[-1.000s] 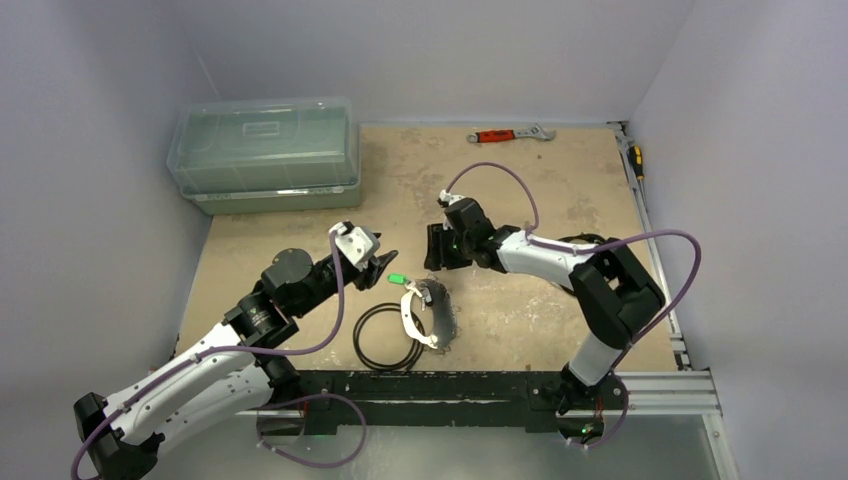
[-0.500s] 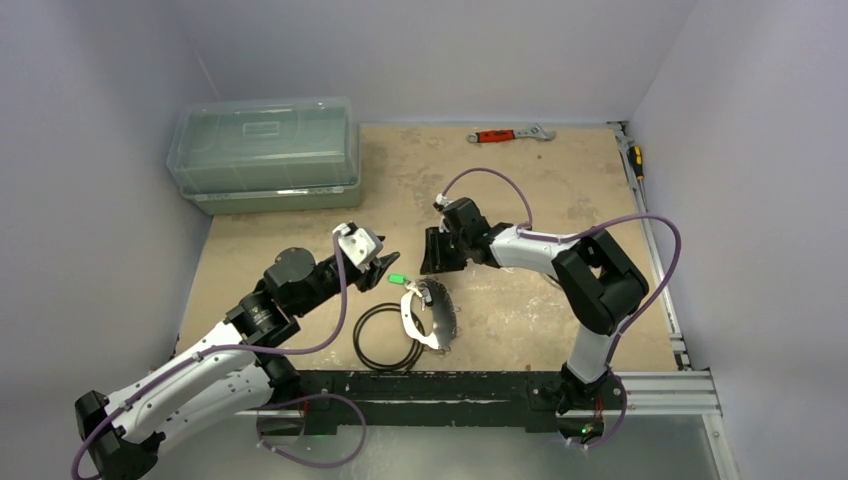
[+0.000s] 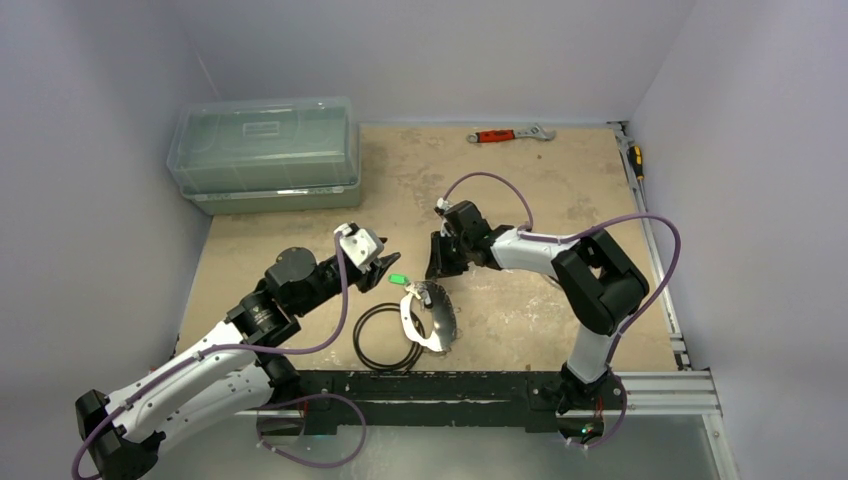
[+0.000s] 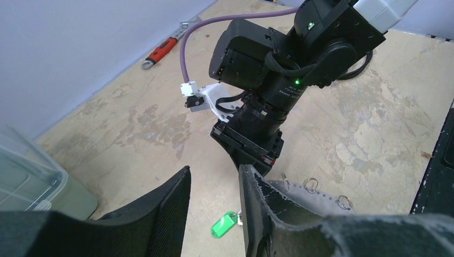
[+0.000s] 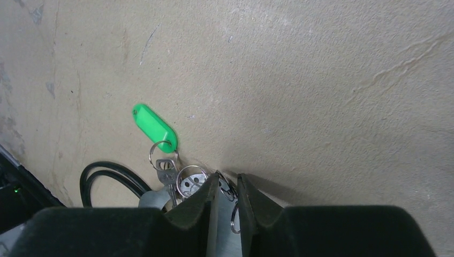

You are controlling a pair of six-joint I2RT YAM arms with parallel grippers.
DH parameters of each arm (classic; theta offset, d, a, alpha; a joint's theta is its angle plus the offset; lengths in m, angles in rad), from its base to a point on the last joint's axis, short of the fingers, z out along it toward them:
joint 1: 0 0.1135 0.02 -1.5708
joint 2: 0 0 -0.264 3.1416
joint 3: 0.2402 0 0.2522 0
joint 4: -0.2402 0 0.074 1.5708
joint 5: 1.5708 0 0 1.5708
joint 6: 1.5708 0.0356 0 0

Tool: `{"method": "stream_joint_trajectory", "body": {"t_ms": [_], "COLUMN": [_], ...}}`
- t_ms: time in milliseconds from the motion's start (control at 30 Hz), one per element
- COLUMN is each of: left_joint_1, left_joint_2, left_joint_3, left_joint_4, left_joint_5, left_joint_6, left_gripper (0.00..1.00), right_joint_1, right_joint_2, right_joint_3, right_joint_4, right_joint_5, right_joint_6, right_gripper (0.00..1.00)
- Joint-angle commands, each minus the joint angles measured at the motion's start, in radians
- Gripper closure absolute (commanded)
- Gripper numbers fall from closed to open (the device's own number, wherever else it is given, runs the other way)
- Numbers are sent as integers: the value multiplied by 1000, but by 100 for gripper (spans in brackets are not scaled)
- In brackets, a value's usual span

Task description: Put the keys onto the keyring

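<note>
Well apart from keys (image 5: 167, 179), lidded clear box (image 3: 265, 150).

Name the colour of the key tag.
The tag is bright green; clearest in the right wrist view.

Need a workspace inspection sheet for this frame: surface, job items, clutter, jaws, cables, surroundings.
Surface: tan tabletop, stained and scuffed.
Job's things: small silvery keys with a bright green plastic tag lie clustered front centre; broad, flat silvery keyring with small wire rings along its edge lies with them.
Clutter: red-handled wrench at the far edge; yellow-handled screwdriver on the right rail; clear lidded plastic box far left; round black cable coil beside the keyring.
Jaws: left jaws apart, empty, near the tag; right jaws nearly together at a small ring on the keyring's edge, grip unclear.
Cables: purple cables loop off both arms.
Surroundings: pale grey walls on three sides.
</note>
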Motion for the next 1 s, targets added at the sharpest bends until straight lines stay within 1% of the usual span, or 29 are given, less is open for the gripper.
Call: {"method": "stream_joint_trajectory", "body": {"t_ms": [0,100,133,300,433,467,533,700,800,900,967], "left_joint_1": [7,6,6,6,7,7,7,6,5,4,5], "left_joint_2": [0,1,2,-1,-19,-27,-43,-69,-72,-46,-4], "left_joint_3": [34,32,32,31,25,22,8,-11,-7,18,64], "left_joint_4": [20,20,20,20,23,27,39,64,64,46,8], "left_joint_5": [13,15,16,32,75,86,107,171,237,296,333], "left_joint_6": [-20,-18,-17,-8,13,19,32,59,80,84,87], "left_gripper": [62,63,63,66,66,64,57,43,42,44,46], "right_joint_1": [3,2,2,3,4,3,4,9,21,28,34], "right_joint_2": [-29,-29,-32,-76,-145,-167,-214,-355,-440,-518,-564], "right_joint_3": [-7,-8,-7,13,29,28,15,-47,-61,-61,-56], "right_joint_4": [5,8,6,-6,-22,-24,-10,39,42,28,-1], "right_joint_5": [-21,-24,-24,-25,0,7,2,-55,-62,-70,-76], "right_joint_6": [-10,-17,-23,-91,-170,-187,-220,-304,-351,-396,-432], "right_gripper": [83,98,100,100,100,100,100,100,100,100,100]}}
